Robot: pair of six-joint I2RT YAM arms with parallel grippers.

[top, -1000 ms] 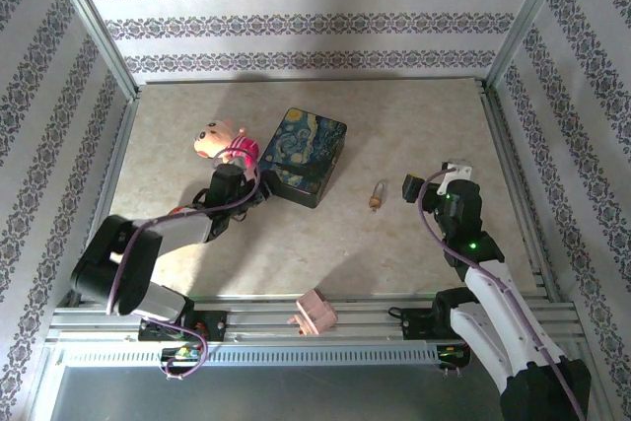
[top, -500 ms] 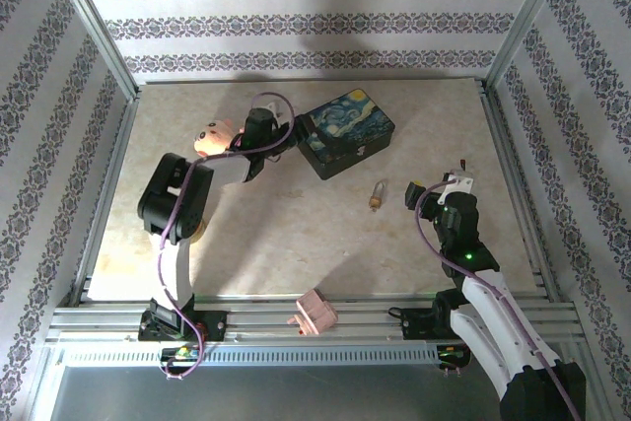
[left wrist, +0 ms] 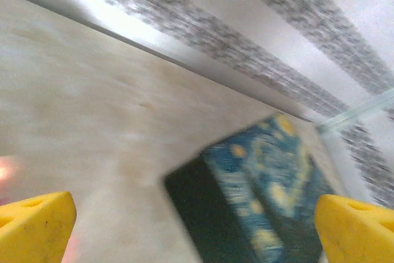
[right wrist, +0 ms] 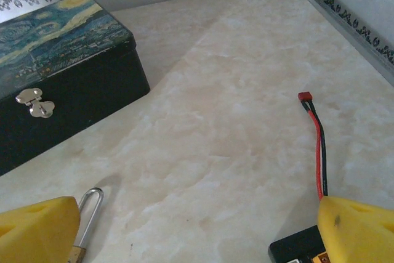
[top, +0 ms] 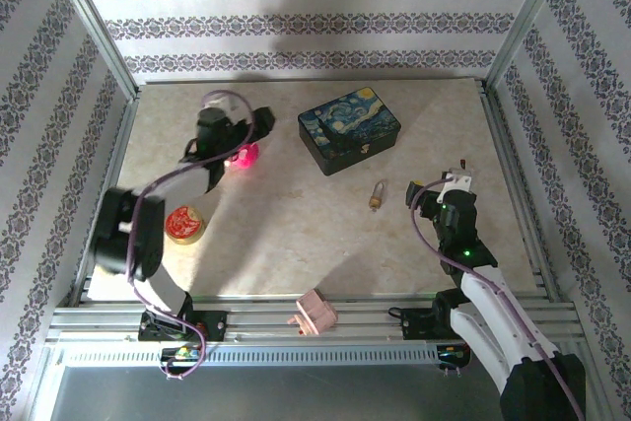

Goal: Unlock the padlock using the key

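Note:
The small brass padlock (top: 378,194) lies flat on the marble table, right of centre, its silvery shackle pointing away from me. In the right wrist view the padlock (right wrist: 76,253) sits just inside the left fingertip. My right gripper (top: 421,190) (right wrist: 200,217) is open, well above the table just right of the padlock, with bare table between its fingers. My left gripper (top: 219,117) (left wrist: 194,217) is open wide at the back left, holding nothing and aimed toward the painted box; its view is blurred by motion. The key is out of view.
A starry-night painted box (top: 350,130) (right wrist: 55,84) (left wrist: 265,189) with a metal latch stands behind the padlock. A pink toy (top: 243,155) and a red-gold round thing (top: 183,224) lie at the left. A pink block (top: 315,311) rests on the front rail. A red-black wire (right wrist: 317,146) lies at the right.
The left arm rose and moved toward the back wall, and its jaws opened wider. The box ended up further right and turned. The right gripper barely moved.

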